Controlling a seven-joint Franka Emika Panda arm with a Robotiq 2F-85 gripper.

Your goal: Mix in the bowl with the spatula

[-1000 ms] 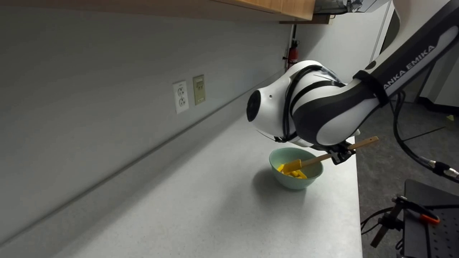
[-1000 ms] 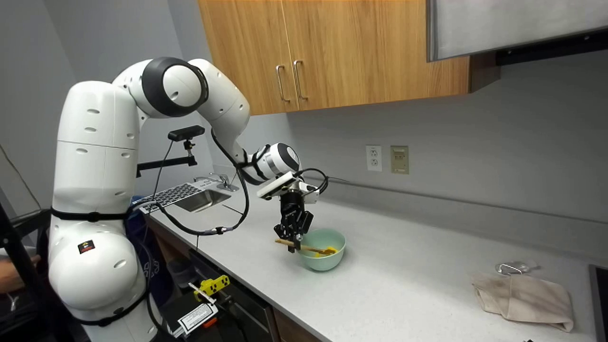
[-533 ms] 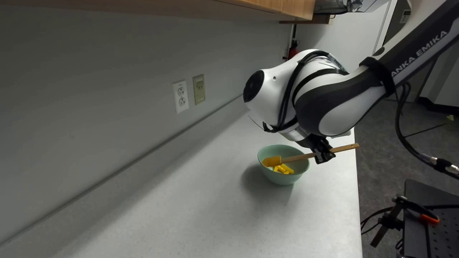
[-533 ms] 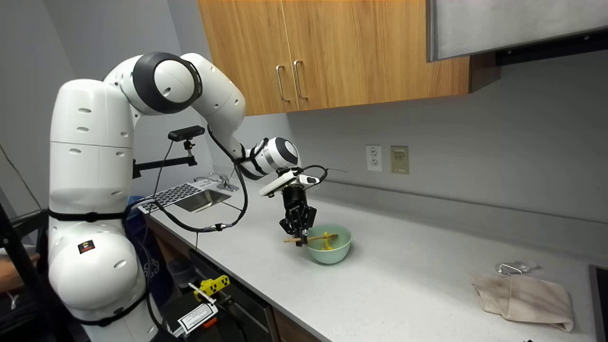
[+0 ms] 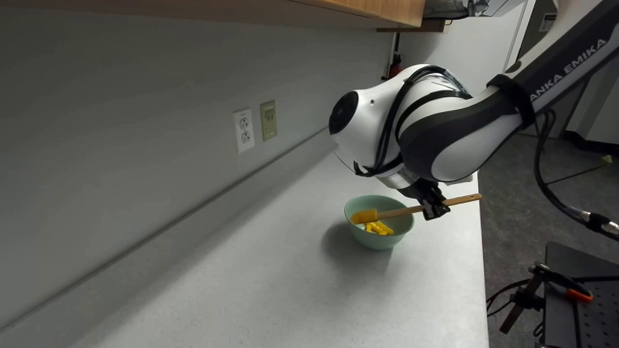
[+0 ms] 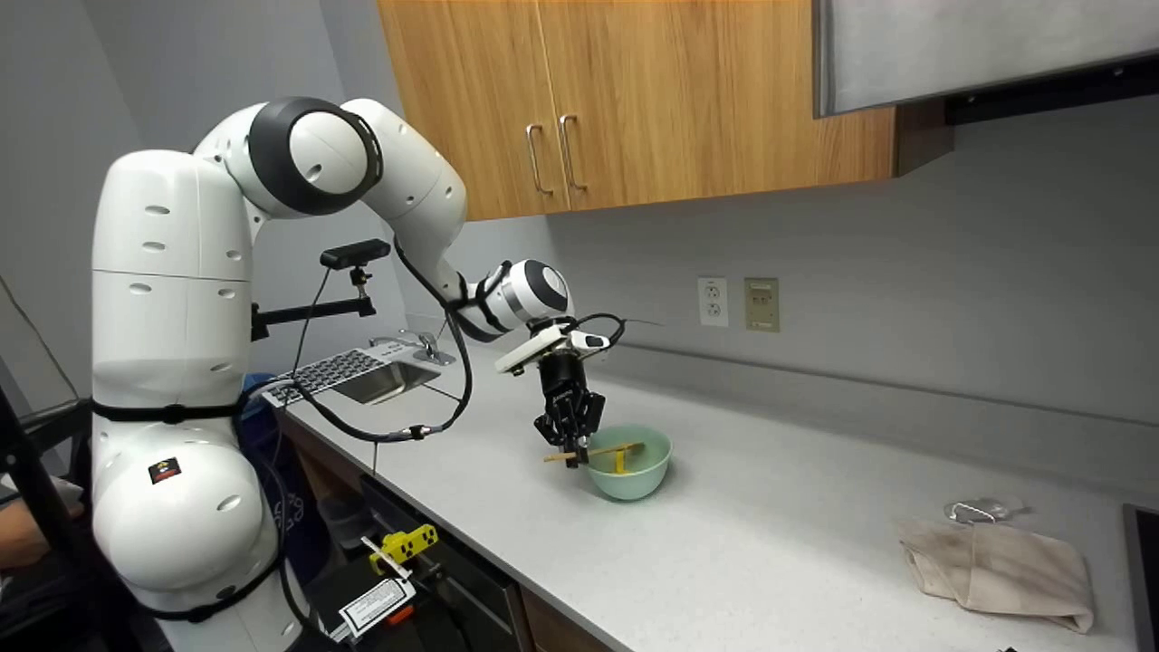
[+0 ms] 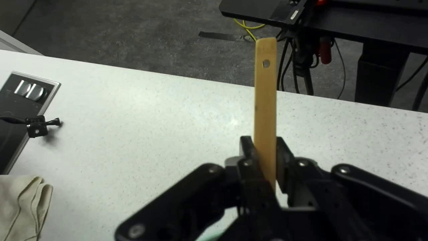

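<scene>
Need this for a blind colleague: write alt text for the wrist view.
Gripper closed on the spatula handle, holed end pointing up the picture. White counter spreads behind, beige cloth at lower left, a sliver of bowl at the bottom.

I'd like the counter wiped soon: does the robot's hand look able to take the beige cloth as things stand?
Probably not yet: the hand is closed on the spatula, whose yellow head is inside the bowl. It likely must release that before taking the cloth.
</scene>
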